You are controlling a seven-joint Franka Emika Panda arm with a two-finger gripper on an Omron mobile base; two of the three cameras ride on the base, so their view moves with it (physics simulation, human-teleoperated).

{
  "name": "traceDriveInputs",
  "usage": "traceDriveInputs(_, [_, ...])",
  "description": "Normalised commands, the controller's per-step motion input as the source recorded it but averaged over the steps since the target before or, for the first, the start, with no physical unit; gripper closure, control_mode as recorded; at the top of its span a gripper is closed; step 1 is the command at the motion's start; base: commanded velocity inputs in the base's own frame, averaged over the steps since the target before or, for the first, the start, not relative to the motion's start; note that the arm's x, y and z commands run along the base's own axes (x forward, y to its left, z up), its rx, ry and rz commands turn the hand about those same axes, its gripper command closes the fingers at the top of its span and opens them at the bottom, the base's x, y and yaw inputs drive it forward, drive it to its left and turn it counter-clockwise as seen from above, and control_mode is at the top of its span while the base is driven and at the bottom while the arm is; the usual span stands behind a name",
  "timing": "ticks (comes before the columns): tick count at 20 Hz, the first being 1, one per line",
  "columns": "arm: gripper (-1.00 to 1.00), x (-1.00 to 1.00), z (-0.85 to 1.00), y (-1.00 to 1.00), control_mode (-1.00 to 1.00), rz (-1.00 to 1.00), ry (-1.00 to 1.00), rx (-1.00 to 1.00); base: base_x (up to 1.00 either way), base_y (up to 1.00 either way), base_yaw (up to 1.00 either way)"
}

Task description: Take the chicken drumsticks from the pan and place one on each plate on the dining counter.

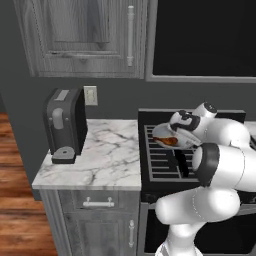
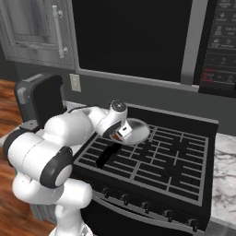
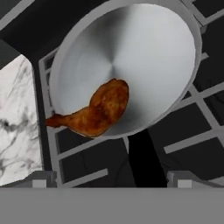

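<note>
One golden-brown chicken drumstick (image 3: 98,109) lies in the silvery pan (image 3: 144,48), against its rim, with the thin bone end poking over the edge. The pan sits on the stove grate, and its black handle (image 3: 144,162) runs toward me. My gripper (image 3: 111,179) hovers open just above the pan, its fingertips spread wide on either side of the handle and holding nothing. From the right base view the gripper (image 2: 123,133) hangs over the pan (image 2: 138,131). The drumstick (image 1: 170,141) shows reddish under the hand. The plates and the dining counter are out of view.
A black stove (image 2: 161,161) with grates carries the pan. Left of it is a marble top (image 1: 110,155) over grey cabinets, with a dark coffee machine (image 1: 65,125) at its back left. Wall cabinets (image 1: 85,35) and a microwave (image 2: 133,37) hang above.
</note>
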Motion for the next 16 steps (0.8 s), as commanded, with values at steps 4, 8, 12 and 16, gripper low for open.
traceDriveInputs(4, [-1.00, 0.07, 0.00, 0.03, -1.00, 0.00, 0.00, 0.04, 0.00, 0.00, 0.00])
traceDriveInputs(8, [-1.00, 0.07, 0.00, 0.06, -1.00, 0.00, 0.00, 0.00, 0.00, 0.00, 0.00])
traceDriveInputs(12, [-1.00, 0.05, -0.01, 0.08, -1.00, 0.00, 0.00, -0.04, 0.00, 0.00, 0.00])
traceDriveInputs(16, [-1.00, 0.00, -0.11, 0.07, -1.00, -0.03, 0.00, -0.06, 0.00, 0.00, 0.00])
